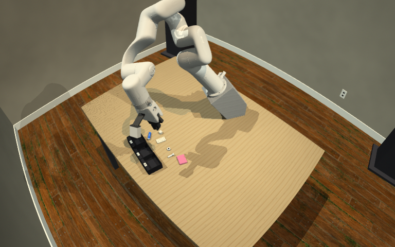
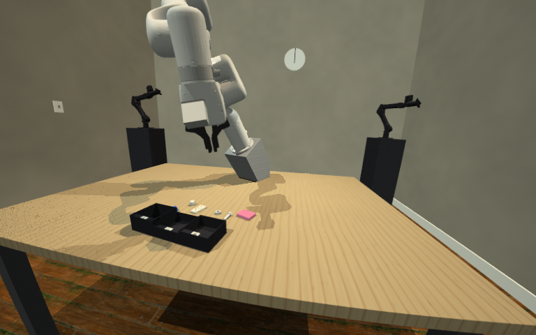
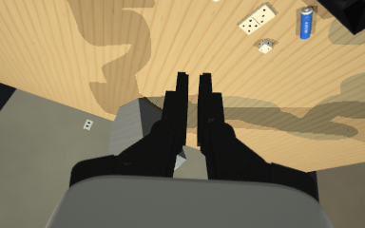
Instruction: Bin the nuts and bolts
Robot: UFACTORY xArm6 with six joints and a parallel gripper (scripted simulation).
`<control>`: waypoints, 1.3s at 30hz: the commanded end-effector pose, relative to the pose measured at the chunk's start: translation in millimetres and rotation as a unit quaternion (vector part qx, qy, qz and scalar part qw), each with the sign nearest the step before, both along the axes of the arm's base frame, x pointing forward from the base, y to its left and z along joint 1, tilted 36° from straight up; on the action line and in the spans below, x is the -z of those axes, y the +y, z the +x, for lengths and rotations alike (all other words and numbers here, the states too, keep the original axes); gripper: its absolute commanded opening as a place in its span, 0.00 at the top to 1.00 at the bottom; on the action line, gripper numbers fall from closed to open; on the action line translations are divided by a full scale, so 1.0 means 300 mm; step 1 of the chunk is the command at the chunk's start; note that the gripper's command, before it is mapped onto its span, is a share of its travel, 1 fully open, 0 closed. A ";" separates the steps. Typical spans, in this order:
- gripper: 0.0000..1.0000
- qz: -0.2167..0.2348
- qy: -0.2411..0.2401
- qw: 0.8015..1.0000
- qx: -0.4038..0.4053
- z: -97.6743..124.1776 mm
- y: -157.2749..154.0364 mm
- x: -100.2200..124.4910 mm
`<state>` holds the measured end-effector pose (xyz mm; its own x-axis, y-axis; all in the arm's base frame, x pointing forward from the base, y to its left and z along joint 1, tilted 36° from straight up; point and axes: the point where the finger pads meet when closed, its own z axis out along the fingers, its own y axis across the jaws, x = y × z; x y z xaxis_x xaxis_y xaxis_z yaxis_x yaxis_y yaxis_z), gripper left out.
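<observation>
My gripper [image 1: 156, 125] [image 2: 212, 148] [image 3: 193, 88] is partly open with nothing between the fingers. It hangs high above the table, over the far end of the row of small things. A nut [image 1: 168, 148] [image 2: 217, 211] and a bolt [image 1: 171, 155] [image 2: 227, 216] lie on the table beside the black three-compartment bin tray [image 1: 154, 171] [image 2: 174, 236] [image 3: 349, 14]. The tray has small white labels that I cannot read. Neither the nut nor the bolt shows in the wrist view.
A blue battery [image 1: 149, 135] [image 2: 174, 206] [image 3: 306, 23], a white die [image 1: 160, 131] [image 2: 192, 202] [image 3: 264, 46], a domino [image 1: 160, 140] [image 2: 198, 209] [image 3: 257, 19] and a pink pad [image 1: 181, 159] [image 2: 246, 214] lie near the tray. The arm's grey base block [image 1: 228, 103] [image 2: 248, 160] stands at the table's back.
</observation>
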<state>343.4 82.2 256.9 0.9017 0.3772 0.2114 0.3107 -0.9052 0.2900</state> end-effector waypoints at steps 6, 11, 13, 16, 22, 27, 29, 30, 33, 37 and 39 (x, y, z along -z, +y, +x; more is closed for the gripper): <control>0.93 0.013 -0.082 0.994 0.075 -0.055 -0.088 0.033; 0.93 0.028 -0.129 0.984 0.118 -0.090 -0.133 0.074; 0.93 0.032 -0.139 0.981 0.128 -0.097 -0.142 0.083; 0.93 0.044 -0.167 0.973 0.152 -0.116 -0.163 0.113; 0.93 0.044 -0.167 0.973 0.152 -0.117 -0.163 0.113; 0.93 0.044 -0.167 0.973 0.152 -0.116 -0.163 0.113; 0.93 0.044 -0.167 0.973 0.152 -0.117 -0.163 0.113; 0.93 0.044 -0.167 0.973 0.152 -0.117 -0.162 0.113; 0.93 0.075 -0.181 0.956 0.217 -0.059 -0.222 0.122; 0.93 0.087 -0.186 0.949 0.240 -0.021 -0.262 0.128; 0.93 0.087 -0.186 0.949 0.240 0.017 -0.302 0.134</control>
